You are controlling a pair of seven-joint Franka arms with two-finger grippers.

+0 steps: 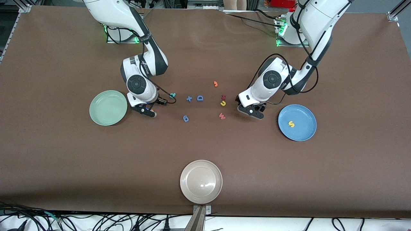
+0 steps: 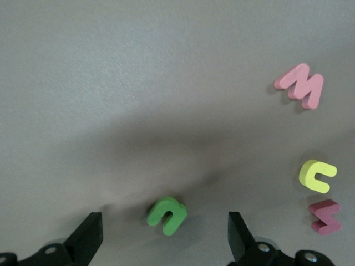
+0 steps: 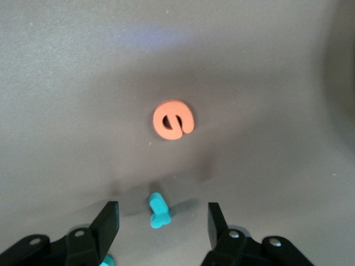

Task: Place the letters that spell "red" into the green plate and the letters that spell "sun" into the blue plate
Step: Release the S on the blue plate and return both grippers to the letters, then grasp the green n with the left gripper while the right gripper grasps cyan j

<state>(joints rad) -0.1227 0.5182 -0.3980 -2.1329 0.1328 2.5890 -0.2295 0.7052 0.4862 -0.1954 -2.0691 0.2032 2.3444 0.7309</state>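
Surface: brown bench, clock directions read on the front view's dial.
Right pincer (image 1: 146, 110): low over the bench, jaws well apart and holding nothing.
Its target: a teal letter (image 3: 158, 210) lies on the bench midway between the fingers, its long axis crossing the line from finger to finger, so I judge the jaws would close on its narrow width. I cannot tell whether it is the "r" or the "d".
Onward: orange "e" (image 3: 173, 119) just beside it; green plate (image 1: 108, 107), with no letter in it, at nine o'clock from this pincer.
Left pincer (image 1: 251, 110): jaws fully apart, nothing held.
Its target: dark green "u"/"n" (image 2: 166, 215) centred between the fingers.
Onward: yellow "u" (image 1: 223, 103) at ten o'clock; blue plate (image 1: 305, 128) at four o'clock, already holding the yellow "s" (image 1: 291, 124).
Nearer arm: each plate lies by its own arm.
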